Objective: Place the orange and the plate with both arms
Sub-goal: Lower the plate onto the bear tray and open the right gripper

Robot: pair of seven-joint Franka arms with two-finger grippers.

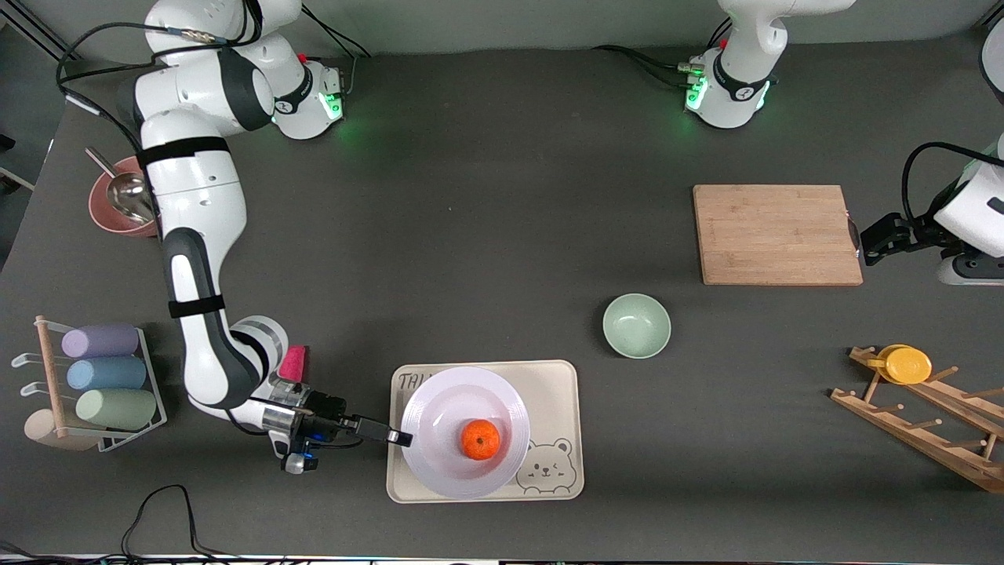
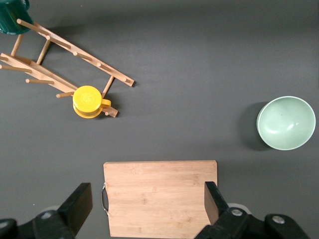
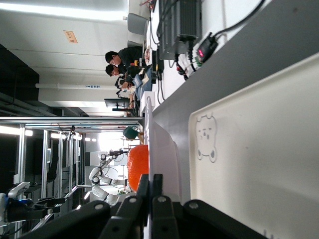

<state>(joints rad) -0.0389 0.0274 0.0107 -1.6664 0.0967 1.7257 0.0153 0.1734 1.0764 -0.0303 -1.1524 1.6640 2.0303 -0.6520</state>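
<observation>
From the front, above a cream tray on the dark grey desk [image 1: 486, 235] is the lifted plate [image 1: 463, 431], the orange [image 1: 480, 439] in it; the right pincer [image 1: 401, 438] is clenched on its rim. Left wrist view: the left pincer [image 2: 148, 203] hangs released over a cutting board [image 2: 159, 194]. Right wrist view: office room, plate edge gripped.

I see a bright orange orange [image 1: 480, 439] on a shiny white plate [image 1: 447, 471]. The tray [image 1: 561, 392] is cream with a little bear drawn on it. The bowl [image 1: 636, 326] is pale green. The board [image 1: 776, 234] is light brown wood. The cup [image 1: 908, 365] is yellow. The surface [image 1: 502, 196] is dark grey.
</observation>
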